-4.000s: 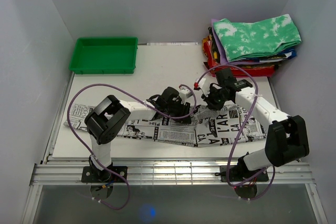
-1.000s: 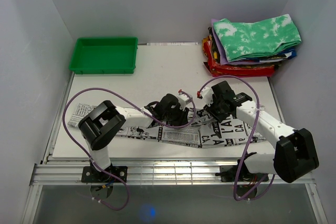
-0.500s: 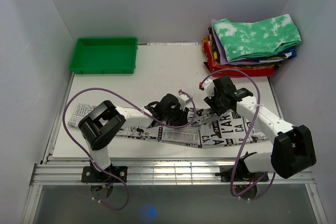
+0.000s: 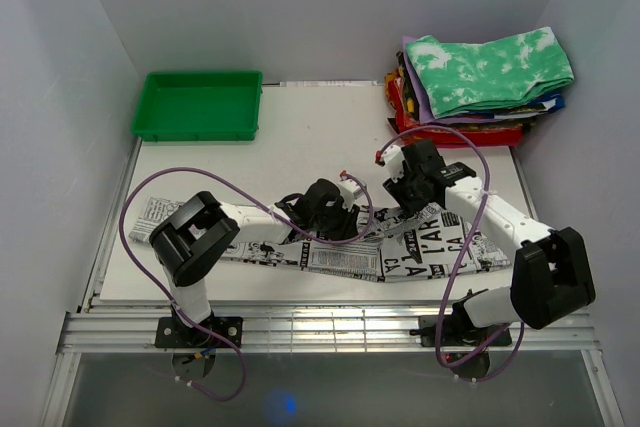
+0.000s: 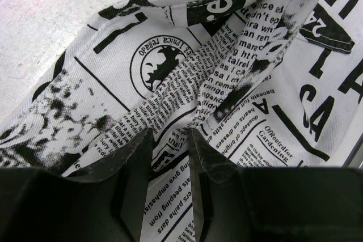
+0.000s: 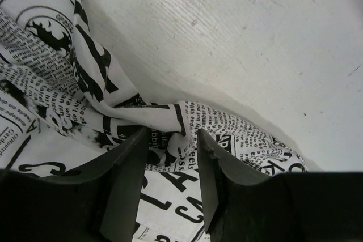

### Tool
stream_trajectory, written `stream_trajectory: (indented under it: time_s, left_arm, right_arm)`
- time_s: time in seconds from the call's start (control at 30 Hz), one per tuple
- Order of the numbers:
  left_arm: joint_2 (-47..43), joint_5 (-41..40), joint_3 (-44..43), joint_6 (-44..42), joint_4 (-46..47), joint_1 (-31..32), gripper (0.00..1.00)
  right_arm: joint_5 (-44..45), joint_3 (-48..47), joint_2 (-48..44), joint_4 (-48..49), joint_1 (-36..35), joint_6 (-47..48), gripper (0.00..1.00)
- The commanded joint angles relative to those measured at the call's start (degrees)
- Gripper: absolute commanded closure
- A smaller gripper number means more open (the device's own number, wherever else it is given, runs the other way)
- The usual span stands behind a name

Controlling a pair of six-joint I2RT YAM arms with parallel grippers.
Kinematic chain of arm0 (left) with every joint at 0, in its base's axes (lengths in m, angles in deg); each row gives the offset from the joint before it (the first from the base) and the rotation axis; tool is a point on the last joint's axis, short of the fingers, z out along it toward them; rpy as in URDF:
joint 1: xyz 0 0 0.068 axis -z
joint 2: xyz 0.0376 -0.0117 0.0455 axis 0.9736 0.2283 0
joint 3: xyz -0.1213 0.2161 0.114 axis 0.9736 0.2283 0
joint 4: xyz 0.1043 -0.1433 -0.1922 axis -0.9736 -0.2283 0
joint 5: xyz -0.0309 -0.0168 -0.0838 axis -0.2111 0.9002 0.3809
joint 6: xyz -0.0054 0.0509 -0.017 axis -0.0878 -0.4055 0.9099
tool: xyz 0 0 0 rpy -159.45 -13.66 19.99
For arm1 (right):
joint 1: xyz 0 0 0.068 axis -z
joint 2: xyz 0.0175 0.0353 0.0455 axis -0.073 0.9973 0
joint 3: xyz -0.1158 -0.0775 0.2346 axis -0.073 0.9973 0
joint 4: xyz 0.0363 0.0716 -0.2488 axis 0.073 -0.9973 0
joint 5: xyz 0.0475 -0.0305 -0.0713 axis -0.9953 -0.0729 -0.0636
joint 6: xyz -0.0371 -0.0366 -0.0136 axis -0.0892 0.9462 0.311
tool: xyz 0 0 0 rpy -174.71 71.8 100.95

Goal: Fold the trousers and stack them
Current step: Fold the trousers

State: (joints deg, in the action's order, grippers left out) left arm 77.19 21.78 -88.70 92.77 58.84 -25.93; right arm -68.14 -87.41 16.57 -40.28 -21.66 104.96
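Found the trousers as a long rumpled strip across the lower middle of the top view, flat on the white table, running from the left edge to lower right. Noted left gripper down on the strip at centre, fingers narrow, pinching a raised ridge of the printed cloth. Noted right gripper just right of it at the strip's upper edge, part open around a bunched peak of cloth. Logged green tray at upper left and stack of folded clothes at upper right, both well apart from the strip. Saw purple cables looping over both arms and crossing the cloth. Got the pinch from the wrist views only; from above, fingertips and part of the strip hidden under the gripper bodies. Could not tell waistband from leg ends; in wrist views, cloth cut off at the frame edges
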Motion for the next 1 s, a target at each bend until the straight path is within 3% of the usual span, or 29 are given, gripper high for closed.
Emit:
stream_trajectory:
  time_s: [0.0,0.27,0.3,0.37,0.6,0.87,0.97]
  left_arm:
    - [3.13,-2.13,1.74,-0.02,-8.2,0.63,0.58]
    - [2.95,-2.39,1.83,-0.02,-8.55,0.72,0.58]
    - [2.95,-2.56,1.83,0.06,-8.64,0.63,0.58]
    - [3.04,-2.56,1.83,0.06,-9.16,0.63,0.58]
    - [1.72,-3.62,2.97,0.42,-9.52,0.63,0.6]
    - [-0.91,-3.71,3.76,0.94,-9.17,-1.56,0.63]
    - [-3.63,-2.04,2.45,-0.02,-9.17,-3.32,0.64]
  right_arm:
    - [1.3,2.11,-0.25,0.7,0.09,1.87,0.54]
    - [7.01,7.91,-1.05,3.24,0.09,5.22,0.57]
    - [7.54,7.39,-0.87,3.51,0.09,5.48,0.75]
    - [9.3,5.9,-0.52,3.77,0.09,5.57,0.92]
    - [13.78,-3.16,-0.34,3.77,0.27,3.2,0.92]
    - [17.48,-2.64,5.01,3.6,1.23,4.78,0.92]
    - [16.95,-2.28,6.51,2.55,1.41,5.74,0.65]
